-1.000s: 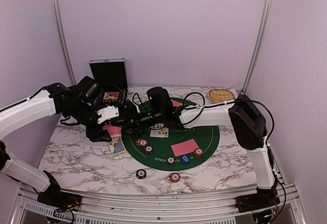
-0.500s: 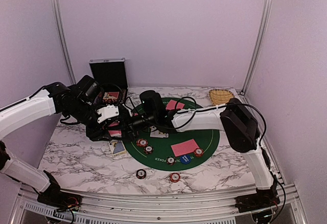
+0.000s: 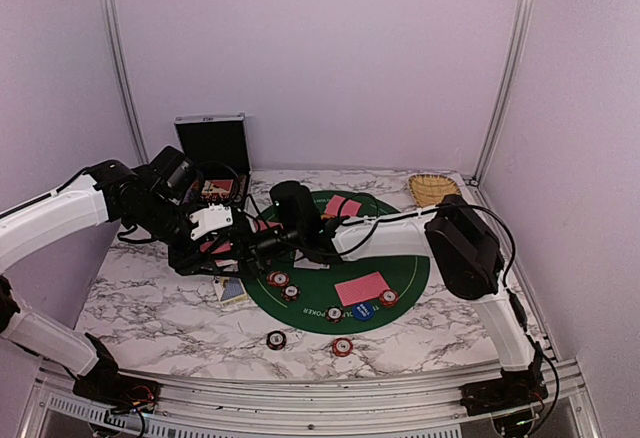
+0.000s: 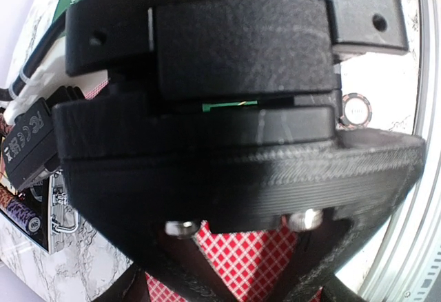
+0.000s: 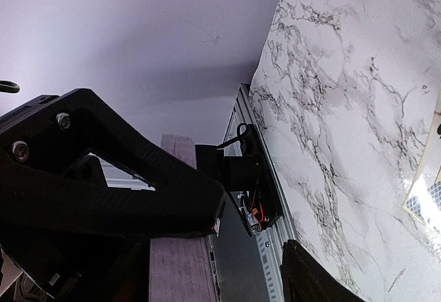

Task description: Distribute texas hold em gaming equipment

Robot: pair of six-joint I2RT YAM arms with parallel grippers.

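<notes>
My left gripper (image 3: 213,249) hovers over the table's left part, shut on a deck of red checked-back playing cards (image 4: 262,254) that shows between its fingers. My right arm reaches across the green felt mat (image 3: 410,270), and its gripper (image 3: 247,248) is right against the deck in the left gripper. In the right wrist view its fingers (image 5: 158,198) stand apart with the deck's edge seen between them. Two pink card piles (image 3: 362,288) (image 3: 342,205) lie on the mat with poker chips (image 3: 279,279) and a blue button (image 3: 363,310). Two chips (image 3: 276,339) (image 3: 342,346) lie on the marble.
A black hinged case (image 3: 212,143) stands open at the back left. A tan wicker basket (image 3: 433,188) sits at the back right. A loose card (image 3: 232,291) lies by the mat's left edge. A chip (image 4: 356,107) shows on the marble in the left wrist view.
The right arm has swung left across the mat until its gripper reached the deck in the left gripper, its jaws narrowing. The left arm has hardly moved.
</notes>
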